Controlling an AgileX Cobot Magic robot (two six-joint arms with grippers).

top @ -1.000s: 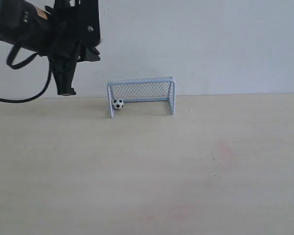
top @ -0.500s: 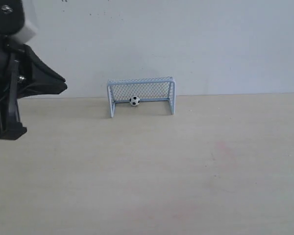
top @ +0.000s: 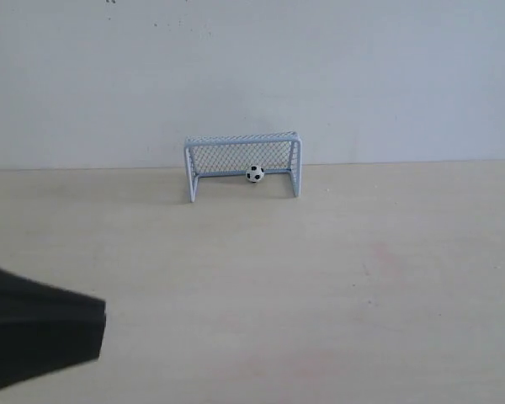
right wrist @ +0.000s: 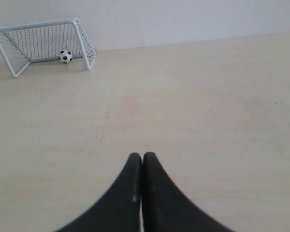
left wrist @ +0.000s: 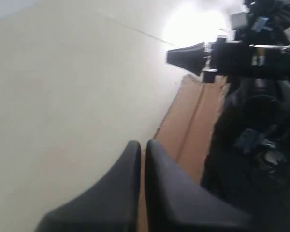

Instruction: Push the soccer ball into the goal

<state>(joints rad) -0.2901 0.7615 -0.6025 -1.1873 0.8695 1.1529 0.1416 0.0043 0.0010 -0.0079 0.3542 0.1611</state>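
I've got a pale wooden tabletop [top: 337, 286] in front of me, running back to a white wall [top: 362, 76]. The goal [top: 241, 138] stands on it at the far edge, and the soccer ball [top: 254, 173] sits on the wood deep inside the frame, right of centre.

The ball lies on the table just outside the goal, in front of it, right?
Not quite. The ball lies on the table, but inside the goal, back by the net and right of its middle. The exterior view shows this.
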